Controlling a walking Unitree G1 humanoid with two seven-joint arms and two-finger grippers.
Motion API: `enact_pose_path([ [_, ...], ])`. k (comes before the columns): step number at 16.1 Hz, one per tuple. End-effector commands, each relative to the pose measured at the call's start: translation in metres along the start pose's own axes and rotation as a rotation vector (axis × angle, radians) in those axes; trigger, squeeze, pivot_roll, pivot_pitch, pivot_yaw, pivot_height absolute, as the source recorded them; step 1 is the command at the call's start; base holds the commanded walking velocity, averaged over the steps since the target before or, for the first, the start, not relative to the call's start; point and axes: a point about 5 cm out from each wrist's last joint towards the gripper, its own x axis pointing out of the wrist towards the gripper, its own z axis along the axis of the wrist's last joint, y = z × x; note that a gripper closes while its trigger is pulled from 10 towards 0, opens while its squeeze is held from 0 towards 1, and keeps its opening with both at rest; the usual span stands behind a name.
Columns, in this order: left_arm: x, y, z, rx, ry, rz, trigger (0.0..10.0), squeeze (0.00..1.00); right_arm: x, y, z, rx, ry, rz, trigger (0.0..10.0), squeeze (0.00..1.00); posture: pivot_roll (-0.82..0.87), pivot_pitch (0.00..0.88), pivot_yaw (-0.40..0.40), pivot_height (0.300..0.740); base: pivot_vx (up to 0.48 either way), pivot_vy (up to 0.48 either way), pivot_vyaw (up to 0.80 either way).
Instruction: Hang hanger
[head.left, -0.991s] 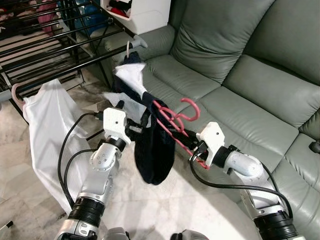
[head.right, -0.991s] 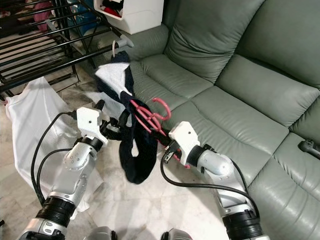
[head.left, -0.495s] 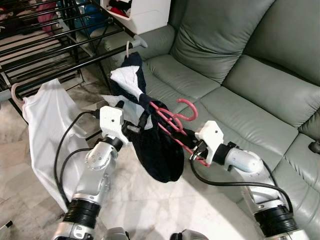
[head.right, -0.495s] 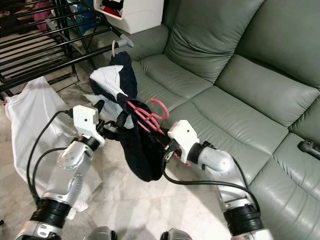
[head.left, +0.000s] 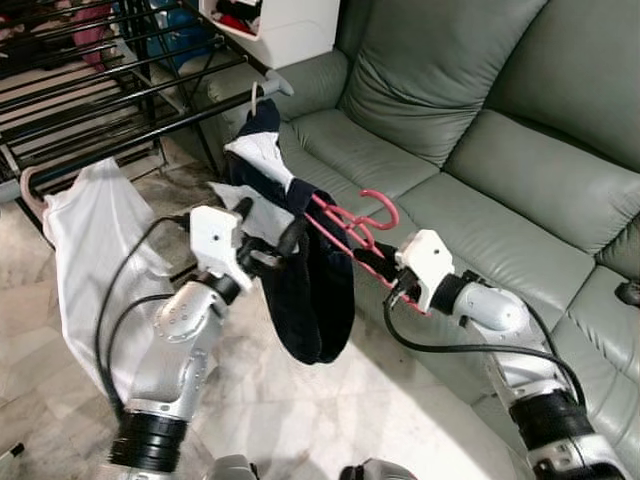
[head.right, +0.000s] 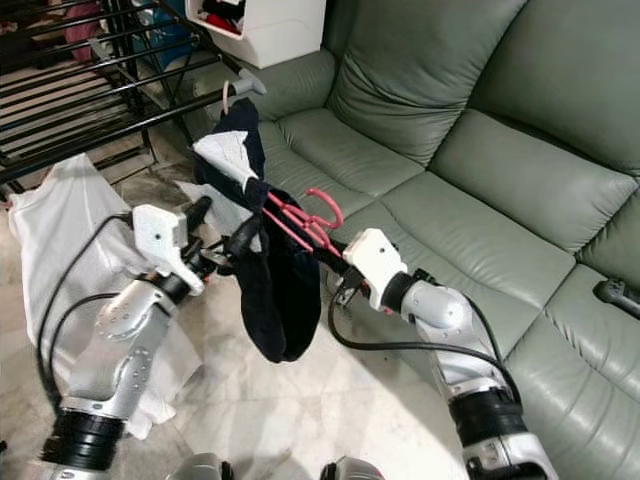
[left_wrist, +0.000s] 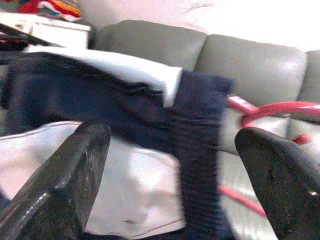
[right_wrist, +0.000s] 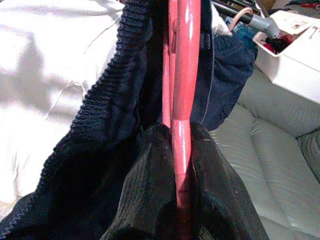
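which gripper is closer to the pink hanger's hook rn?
Right. The right gripper is shut on the pink hanger's lower arm; the left gripper sits open beyond the dark garment.

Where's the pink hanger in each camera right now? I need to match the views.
Left eye view: pink hanger, centre, right gripper clamped on it.
Right eye view: centre.
Left wrist view: right edge.
Right wrist view: upright bar between the fingers.
Shared landmark: the dark garment draped on it.

Right gripper (right_wrist: 182, 200) clamped on red hanger (right_wrist: 186, 75), navy garment (right_wrist: 115, 130) draped.
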Motion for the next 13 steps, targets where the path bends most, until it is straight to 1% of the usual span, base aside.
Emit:
enact_pose_path([
  [1,-0.001,-0.004,0.0,-0.013,0.008,-0.021,10.0,0.0,0.004,-0.006,0.011,-0.038,-0.052,-0.013,10.0,0.0,-0.02,0.0,-0.032,0.74,0.0,0.0,0.0],
  [2,-0.001,-0.013,-0.001,-0.034,0.024,-0.049,10.0,0.0,0.007,-0.006,0.012,-0.049,-0.058,-0.007,10.0,0.0,-0.02,0.0,-0.03,0.74,0.0,0.0,0.0],
  [5,-0.003,-0.017,-0.008,-0.041,0.058,-0.064,10.0,0.0,0.01,-0.007,0.013,-0.054,-0.07,-0.005,10.0,0.0,-0.02,0.0,-0.03,0.74,0.0,0.0,0.0],
  [6,-0.003,-0.018,-0.009,-0.044,0.063,-0.062,10.0,0.0,0.011,-0.007,0.014,-0.055,-0.074,-0.004,10.0,0.0,-0.02,0.0,-0.03,0.74,0.0,0.0,0.0],
  [7,-0.004,-0.016,-0.015,-0.034,0.079,-0.049,10.0,0.0,0.012,-0.005,0.017,-0.057,-0.087,0.002,10.0,0.0,-0.02,0.0,-0.03,0.74,0.0,0.0,0.0],
  [8,-0.004,-0.015,-0.018,-0.018,0.09,-0.04,8.9,0.0,0.012,-0.004,0.02,-0.058,-0.098,0.007,10.0,0.0,-0.02,0.0,-0.03,0.74,0.0,0.0,0.0],
  [9,-0.003,-0.015,-0.02,-0.008,0.095,-0.039,7.6,0.0,0.013,-0.004,0.021,-0.058,-0.105,0.012,10.0,0.0,-0.02,0.0,-0.032,0.74,0.0,0.0,0.0],
  [10,0.0,-0.014,-0.022,0.003,0.098,-0.029,7.6,0.0,0.013,-0.003,0.023,-0.058,-0.112,0.02,10.0,0.0,-0.02,0.0,-0.032,0.74,0.0,0.0,0.0],
  [11,0.004,-0.013,-0.024,0.011,0.097,-0.014,8.2,0.0,0.012,0.0,0.025,-0.055,-0.119,0.035,10.0,0.0,-0.03,0.0,-0.031,0.74,0.0,0.0,0.0],
  [12,0.007,-0.012,-0.025,0.022,0.098,0.002,8.1,0.0,0.011,0.001,0.026,-0.055,-0.121,0.04,10.0,0.0,-0.03,0.0,-0.029,0.74,0.0,0.0,0.0],
  [13,0.009,-0.011,-0.025,0.024,0.095,0.007,8.5,0.0,0.01,0.003,0.026,-0.053,-0.121,0.045,10.0,0.0,-0.04,0.0,-0.027,0.74,0.0,0.0,0.0],
])
